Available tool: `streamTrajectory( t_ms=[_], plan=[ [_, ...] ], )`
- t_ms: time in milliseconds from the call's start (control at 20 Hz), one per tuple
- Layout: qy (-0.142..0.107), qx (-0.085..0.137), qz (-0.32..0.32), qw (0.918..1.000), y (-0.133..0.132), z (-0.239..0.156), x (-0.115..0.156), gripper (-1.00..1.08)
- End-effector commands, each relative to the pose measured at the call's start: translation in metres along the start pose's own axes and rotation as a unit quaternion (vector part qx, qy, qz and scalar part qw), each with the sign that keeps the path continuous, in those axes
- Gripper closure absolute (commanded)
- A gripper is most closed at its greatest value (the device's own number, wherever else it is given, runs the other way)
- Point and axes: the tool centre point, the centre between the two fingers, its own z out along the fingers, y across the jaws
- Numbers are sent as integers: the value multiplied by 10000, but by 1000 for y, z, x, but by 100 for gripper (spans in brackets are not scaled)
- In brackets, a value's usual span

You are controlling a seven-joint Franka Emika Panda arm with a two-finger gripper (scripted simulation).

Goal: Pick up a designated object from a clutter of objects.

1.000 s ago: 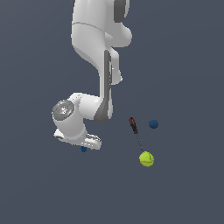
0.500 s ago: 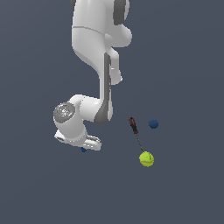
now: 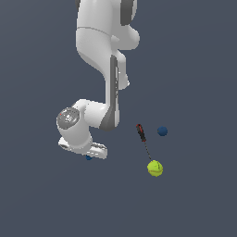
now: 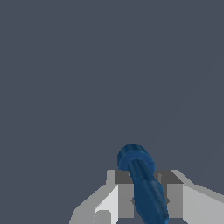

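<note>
A plain dark grey floor (image 3: 199, 60) carries everything. Three things lie on it, all off to the exterior view's right of the pincer (image 3: 89, 155): a thin red-and-black screwdriver (image 3: 142, 139) nearest, a round dark blue ball (image 3: 162, 131) just beyond it, and a yellow-green tennis ball (image 3: 155, 168) touching the screwdriver's thin tip.
</note>
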Motion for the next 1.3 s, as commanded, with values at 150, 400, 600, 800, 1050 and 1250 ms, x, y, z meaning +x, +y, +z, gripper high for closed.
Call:
streamTrajectory(
  t_ms=[150, 400, 600, 800, 1050, 1250],
  plan=[
    [4, 1, -2, 10000, -6, -12, -8, 108],
    [6, 4, -2, 10000, -16, -32, -23, 108],
    [6, 4, -2, 10000, -28, -54, -39, 108],
    [5, 7, -3, 10000, -42, -81, -59, 108],
    [5, 7, -3, 10000, -60, -117, -85, 108],
    [7, 0, -3, 10000, -75, -146, -106, 108]
  ],
)
